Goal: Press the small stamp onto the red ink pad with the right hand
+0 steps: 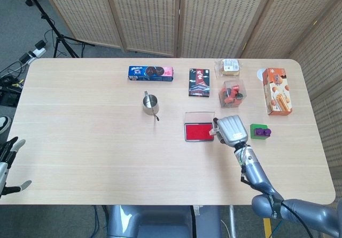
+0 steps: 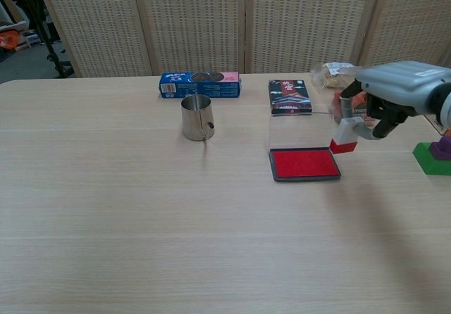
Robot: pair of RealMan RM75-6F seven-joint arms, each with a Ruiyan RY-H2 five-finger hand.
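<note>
The red ink pad lies open at mid table, its clear lid standing up behind it. My right hand holds the small stamp, a white body with a red base, in its fingers. The stamp hangs off the table just beyond the pad's right edge, not touching the ink. In the head view the hand covers most of the stamp. My left hand shows at the lower left edge, off the table, fingers apart and holding nothing.
A steel cup stands left of the pad. Along the far side lie a blue cookie box, a black packet, a clear tub and an orange box. A green block with a purple top sits right of my hand.
</note>
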